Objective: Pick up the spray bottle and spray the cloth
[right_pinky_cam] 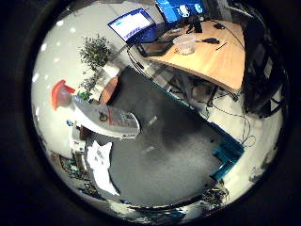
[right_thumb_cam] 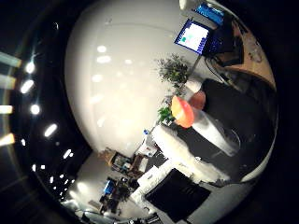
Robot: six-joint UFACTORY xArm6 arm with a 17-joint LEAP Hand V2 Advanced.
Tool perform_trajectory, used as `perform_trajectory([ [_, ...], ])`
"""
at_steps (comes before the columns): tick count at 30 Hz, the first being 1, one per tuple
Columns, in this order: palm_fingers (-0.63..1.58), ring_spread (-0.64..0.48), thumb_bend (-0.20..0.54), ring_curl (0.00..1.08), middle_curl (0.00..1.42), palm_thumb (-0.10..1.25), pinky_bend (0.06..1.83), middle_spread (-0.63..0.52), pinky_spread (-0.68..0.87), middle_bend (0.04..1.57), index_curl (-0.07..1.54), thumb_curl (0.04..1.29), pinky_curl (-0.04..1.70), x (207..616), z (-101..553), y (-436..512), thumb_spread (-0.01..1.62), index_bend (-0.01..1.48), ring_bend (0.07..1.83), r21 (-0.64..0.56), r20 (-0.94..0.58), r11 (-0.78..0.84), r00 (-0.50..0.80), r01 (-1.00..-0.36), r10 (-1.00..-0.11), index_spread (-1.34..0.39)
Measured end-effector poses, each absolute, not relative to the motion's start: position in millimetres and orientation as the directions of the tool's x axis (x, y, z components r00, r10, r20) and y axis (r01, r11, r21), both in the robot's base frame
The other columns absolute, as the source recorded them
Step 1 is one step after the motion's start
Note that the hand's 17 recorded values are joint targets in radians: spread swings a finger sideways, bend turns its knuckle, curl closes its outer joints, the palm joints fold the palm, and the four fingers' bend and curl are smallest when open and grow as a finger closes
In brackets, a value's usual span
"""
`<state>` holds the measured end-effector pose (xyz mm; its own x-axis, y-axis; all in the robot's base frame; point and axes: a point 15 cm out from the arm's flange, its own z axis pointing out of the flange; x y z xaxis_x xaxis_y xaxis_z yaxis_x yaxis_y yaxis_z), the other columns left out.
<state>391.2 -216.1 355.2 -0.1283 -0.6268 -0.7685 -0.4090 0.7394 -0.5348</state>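
Observation:
The spray bottle (right_pinky_cam: 106, 118) has a white body and an orange-red trigger head (right_thumb_cam: 182, 112). Its base rests on a dark grey mat (right_pinky_cam: 164, 146). A crumpled white cloth (right_pinky_cam: 99, 162) lies on the same mat, right beside the bottle. The bottle is the nearest thing to the palm in both views, with a gap still open around it. No part of my right hand shows in either view.
A wooden desk (right_pinky_cam: 214, 56) stands past the mat with an open laptop (right_pinky_cam: 136, 26), a clear plastic tub (right_pinky_cam: 186, 43) and a monitor. A potted plant (right_pinky_cam: 96, 52) and an orange chair (right_pinky_cam: 109, 89) stand at the mat's far end. A teal frame (right_pinky_cam: 228, 155) edges the mat.

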Motion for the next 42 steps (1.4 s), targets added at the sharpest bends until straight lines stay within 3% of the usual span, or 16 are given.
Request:
perform_trajectory([
  [4,0.27,0.30,-0.022,0.21,0.32,0.54,0.88,0.13,0.60,0.20,0.30,0.48,0.13,404,347,-208,1.05,0.17,0.37,-0.517,-0.802,0.753,-0.076,-0.408,-0.592,-0.20],
  [30,0.23,0.32,-0.022,0.21,0.32,0.55,0.86,0.17,0.59,0.19,0.31,0.48,0.12,466,277,-111,1.07,0.17,0.34,-0.402,-0.867,0.695,0.003,-0.596,-0.498,-0.17],
  [42,0.30,0.27,-0.020,0.24,0.33,0.57,0.88,0.13,0.60,0.23,0.28,0.48,0.12,487,257,-111,1.06,0.16,0.45,-0.381,-0.866,0.686,-0.022,-0.619,-0.500,-0.17],
])
